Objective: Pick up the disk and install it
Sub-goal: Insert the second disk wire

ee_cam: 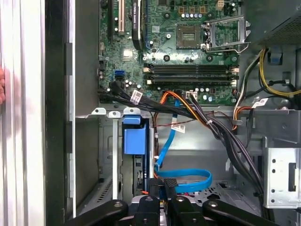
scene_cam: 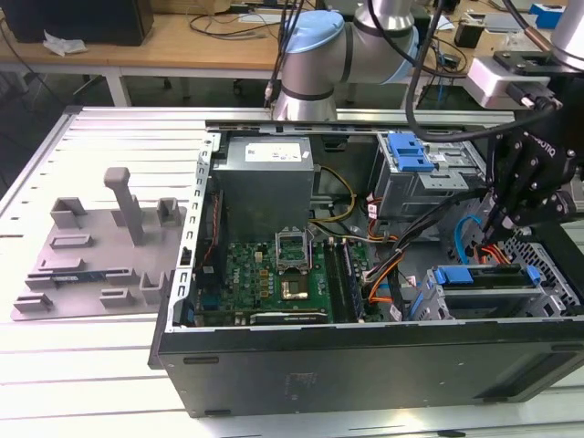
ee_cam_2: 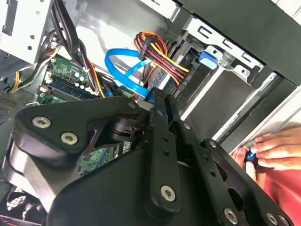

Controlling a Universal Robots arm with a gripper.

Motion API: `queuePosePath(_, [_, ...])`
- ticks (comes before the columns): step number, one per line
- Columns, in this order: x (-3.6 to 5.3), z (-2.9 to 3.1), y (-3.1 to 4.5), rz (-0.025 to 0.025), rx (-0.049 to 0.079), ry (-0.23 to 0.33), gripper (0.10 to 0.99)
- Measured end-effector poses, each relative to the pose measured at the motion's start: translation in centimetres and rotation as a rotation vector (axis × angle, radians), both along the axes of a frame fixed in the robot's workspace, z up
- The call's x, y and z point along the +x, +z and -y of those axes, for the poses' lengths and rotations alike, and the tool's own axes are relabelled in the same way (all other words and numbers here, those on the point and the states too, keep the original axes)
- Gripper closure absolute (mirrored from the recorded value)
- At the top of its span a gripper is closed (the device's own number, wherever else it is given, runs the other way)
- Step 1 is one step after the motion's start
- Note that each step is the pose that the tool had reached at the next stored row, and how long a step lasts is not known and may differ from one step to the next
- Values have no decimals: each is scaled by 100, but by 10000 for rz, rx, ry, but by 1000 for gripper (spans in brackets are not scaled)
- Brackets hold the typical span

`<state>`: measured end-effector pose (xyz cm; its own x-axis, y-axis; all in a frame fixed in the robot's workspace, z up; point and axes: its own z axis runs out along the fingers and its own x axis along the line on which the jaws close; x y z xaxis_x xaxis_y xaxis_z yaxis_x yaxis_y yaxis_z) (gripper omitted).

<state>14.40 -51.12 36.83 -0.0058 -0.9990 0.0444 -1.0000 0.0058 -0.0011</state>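
The disk [scene_cam: 482, 276] sits in the metal drive cage [scene_cam: 547, 297] at the exterior view's right end of the open computer case, its blue carrier bracket showing along the top. In the first wrist view the bracket's blue end [ee_cam: 135, 137] stands in the cage slot. My black gripper [scene_cam: 498, 222] hangs just above the cage, over the bundle of cables that runs to it. Both wrist views show the fingers nearly closed, gripper [ee_cam: 163, 187] [ee_cam_2: 158, 102], right beside a blue flat cable [ee_cam: 188, 179]. I see a cable held between them.
The motherboard [scene_cam: 274, 274] fills the case middle, with a second cage and ribbed blue latch [scene_cam: 408, 153] behind. Orange, red and black cables [ee_cam_2: 157, 49] crowd the gripper. A grey fixture plate [scene_cam: 100, 246] lies outside the case. A hand [ee_cam_2: 277, 148] rests at the case's edge.
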Motion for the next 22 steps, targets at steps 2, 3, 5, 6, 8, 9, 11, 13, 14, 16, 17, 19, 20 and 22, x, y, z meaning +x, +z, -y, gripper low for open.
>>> queuePosePath(2, [0, 19, 0, 128, 45, 2, 925])
queuePosePath(3, [-1, 20, -1, 175, 48, 2, 925])
queuePosePath(5, [-3, 24, -1, 239, 49, -4, 925])
queuePosePath(6, [-4, 25, -1, 267, 47, -11, 925])
queuePosePath(8, [-10, 27, -1, 290, 47, -46, 925])
queuePosePath(9, [-12, 28, -2, 292, 47, -63, 925])
queuePosePath(11, [-15, 38, -4, 292, 49, -81, 925])
queuePosePath(13, [-23, 55, -4, 292, 48, -85, 925])
queuePosePath(14, [-22, 56, -3, 293, 46, -85, 925])
queuePosePath(16, [-28, 72, -4, 296, 50, -85, 925])
queuePosePath(17, [-37, 96, -5, 306, 59, -85, 925])
queuePosePath(19, [-47, 121, -8, 327, 91, -85, 925])
queuePosePath(20, [-54, 132, -10, 348, 127, -86, 925])
queuePosePath(22, [-63, 148, -13, 374, 164, -87, 925])
